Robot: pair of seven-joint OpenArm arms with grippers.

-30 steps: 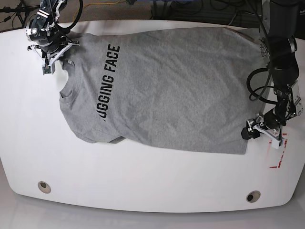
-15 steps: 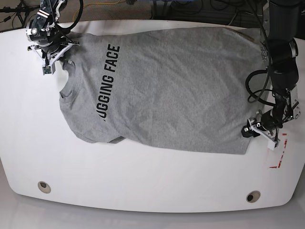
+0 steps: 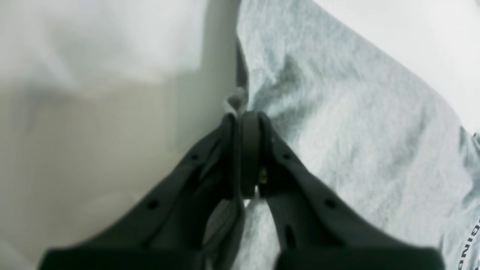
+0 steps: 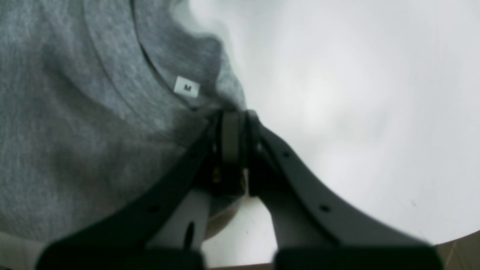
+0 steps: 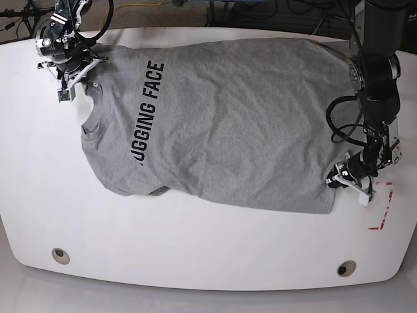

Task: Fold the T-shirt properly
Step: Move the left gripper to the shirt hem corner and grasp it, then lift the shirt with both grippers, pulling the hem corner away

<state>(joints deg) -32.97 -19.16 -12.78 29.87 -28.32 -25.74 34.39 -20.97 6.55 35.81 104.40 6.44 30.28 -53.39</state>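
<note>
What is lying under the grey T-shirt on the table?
Around the T-shirt only the white table shows, so it rests on that. A folded-under flap peeks out at its lower edge. Whatever else the cloth covers cannot be seen.

We look down on a glossy white counter (image 5: 195,241) with rounded corners. Two round metal-ringed holes sit near its front edge, one (image 5: 60,255) at 7 o'clock, the other (image 5: 346,268) at 5. Red tape marks (image 5: 383,208) lie at 4 o'clock. Dark cables (image 5: 273,14) trail over the floor at 12.
</note>
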